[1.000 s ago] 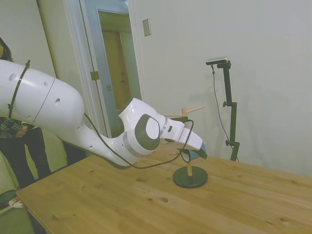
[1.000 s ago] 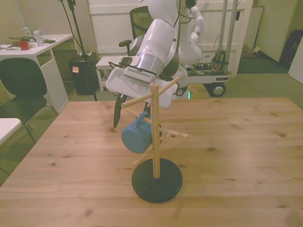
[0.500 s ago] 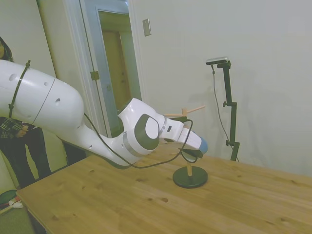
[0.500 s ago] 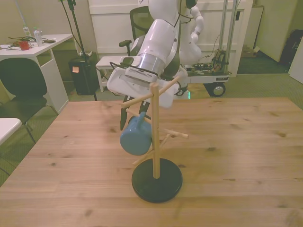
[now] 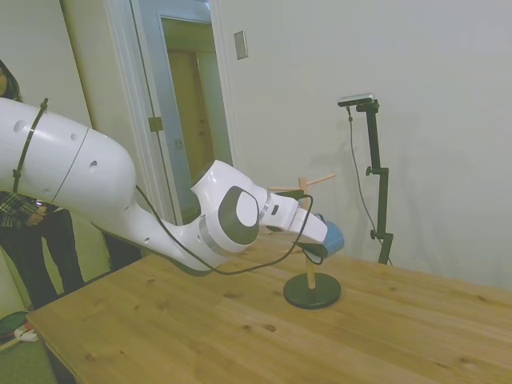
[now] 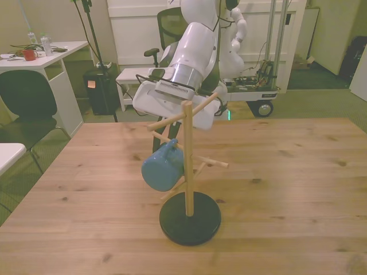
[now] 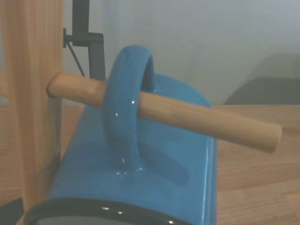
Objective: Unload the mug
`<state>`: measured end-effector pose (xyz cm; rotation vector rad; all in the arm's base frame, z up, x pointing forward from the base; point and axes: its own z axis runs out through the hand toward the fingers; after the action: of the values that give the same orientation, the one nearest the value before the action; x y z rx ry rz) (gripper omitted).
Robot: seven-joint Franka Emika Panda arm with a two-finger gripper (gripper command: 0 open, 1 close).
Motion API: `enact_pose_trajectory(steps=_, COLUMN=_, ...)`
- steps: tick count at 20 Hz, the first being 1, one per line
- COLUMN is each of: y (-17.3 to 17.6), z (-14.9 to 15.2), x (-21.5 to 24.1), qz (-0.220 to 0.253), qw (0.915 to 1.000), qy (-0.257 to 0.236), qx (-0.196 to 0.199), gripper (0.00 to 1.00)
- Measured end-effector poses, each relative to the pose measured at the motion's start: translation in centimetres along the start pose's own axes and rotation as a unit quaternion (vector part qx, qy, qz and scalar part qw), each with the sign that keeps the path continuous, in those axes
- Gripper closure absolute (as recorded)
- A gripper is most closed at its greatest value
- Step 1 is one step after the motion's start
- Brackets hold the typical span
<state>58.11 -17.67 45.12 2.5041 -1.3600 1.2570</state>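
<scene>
Hanging by its handle (image 7: 123, 117) from a peg (image 7: 187, 117), the mug (image 6: 162, 167) sits left of the stand's post (image 6: 188, 166) at mid-frame. We see the gripper (image 6: 157, 146) behind it; the fingers are closing. We judge removal follows the peg's axis, outward toward its free tip.

White wall (image 5: 416, 72), open doorway (image 5: 188, 120), white desk (image 6: 43, 57), black chair (image 6: 26, 106).

One mug (image 6: 163, 168) is hanging on one peg stand (image 6: 188, 172), which is showing about six pegs; one arm (image 5: 120, 192) is reaching over one table (image 6: 287, 172); one person (image 5: 24, 232) is standing at the side view's left edge, and one chair (image 6: 23, 109) is sitting by one desk (image 6: 51, 54)
</scene>
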Motion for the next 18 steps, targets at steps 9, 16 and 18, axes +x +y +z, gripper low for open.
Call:
enact_pose_trajectory(steps=9, y=0.0, z=-1.0, x=-0.4, qz=0.017, qw=0.9997, qy=-0.002, qx=0.020, gripper=1.00)
enact_pose_trajectory(steps=16, y=0.1, z=-2.3, x=-0.7, qz=0.018, qw=0.9993, qy=0.001, qx=0.031, gripper=1.00)
enact_pose_trajectory(steps=18, y=0.1, z=-3.0, x=-0.8, qz=0.020, qw=0.9992, qy=0.004, qx=0.033, gripper=1.00)
